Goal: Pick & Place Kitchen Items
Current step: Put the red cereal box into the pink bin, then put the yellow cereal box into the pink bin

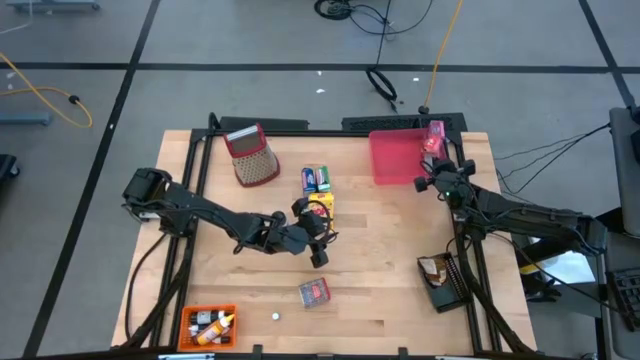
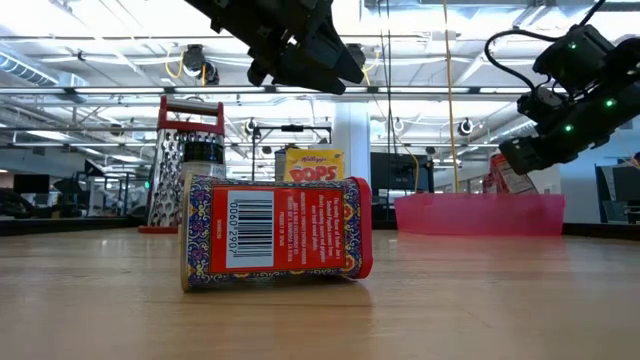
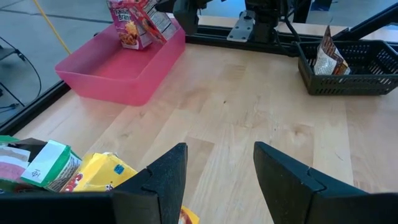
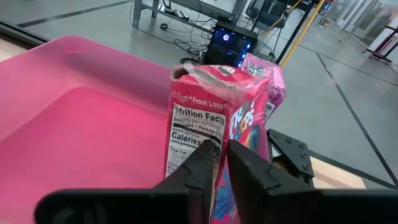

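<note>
A pink Froot Loops packet (image 4: 205, 112) is held tilted over the right side of the pink tray (image 1: 392, 160), toward its far corner, with my right gripper (image 4: 222, 163) shut on it. My left gripper (image 3: 217, 168) hangs open above mid-table with nothing between its fingers, just beside the yellow cereal box (image 1: 320, 207). Green and blue packets (image 1: 316, 178) lie behind that box. A red box (image 2: 275, 235) lies on its side near the front, and a tiny white piece (image 1: 275, 316) sits by the near edge. My right gripper pinches the packet's corner edge (image 4: 222, 134), between the nutrition panel and the printed front, low on the packet. The fingers (image 4: 202, 163) come in nearly level from the table's right side, only a slim gap between them. The packet is tilted; the fingers hide its bottom.
A red-topped grater (image 1: 252, 155) stands at the back left. At the right edge, a black basket (image 1: 443, 280) holds a brown packet. An orange tray (image 1: 207, 325) with small items sits at the near left corner. Bare wood lies between the red box and the basket.
</note>
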Robot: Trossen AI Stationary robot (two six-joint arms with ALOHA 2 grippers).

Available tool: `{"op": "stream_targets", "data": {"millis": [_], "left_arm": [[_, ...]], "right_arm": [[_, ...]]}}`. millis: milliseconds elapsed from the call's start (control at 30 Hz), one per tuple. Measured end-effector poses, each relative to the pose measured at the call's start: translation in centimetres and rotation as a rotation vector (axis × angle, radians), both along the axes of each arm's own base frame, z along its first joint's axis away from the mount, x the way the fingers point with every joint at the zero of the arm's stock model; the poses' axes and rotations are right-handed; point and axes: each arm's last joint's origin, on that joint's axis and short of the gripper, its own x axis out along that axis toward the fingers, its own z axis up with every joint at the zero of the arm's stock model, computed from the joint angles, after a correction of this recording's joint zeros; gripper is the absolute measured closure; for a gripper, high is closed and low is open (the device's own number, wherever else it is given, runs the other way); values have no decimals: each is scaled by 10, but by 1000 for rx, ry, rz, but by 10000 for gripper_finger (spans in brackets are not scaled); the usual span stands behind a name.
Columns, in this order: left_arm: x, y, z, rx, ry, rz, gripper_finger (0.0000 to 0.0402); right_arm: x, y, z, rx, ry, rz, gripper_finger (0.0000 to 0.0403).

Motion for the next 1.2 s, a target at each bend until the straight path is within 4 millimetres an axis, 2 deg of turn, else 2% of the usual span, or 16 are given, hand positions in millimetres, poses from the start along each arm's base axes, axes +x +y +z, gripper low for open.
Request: {"op": "stream_targets", "data": {"millis": [400,600,833,1067,1200], "left_arm": [[0,0,0,-1,0,1,215],[0,0,0,-4,-1,2,215],[0,0,0,-5,-1,3,215],[0,0,0,-5,-1,3,215],[0,0,0,-5,-1,2,215]], "right_arm": [[-2,-1,1,-38,22,-72,235],[-3,0,3,-48,26,-62,197],[-6,1,8,-74,-12,-58,197],[-9,2,13,-98,-2,-44,224],[-8,4,23,-109,-23,-28,241]]}}
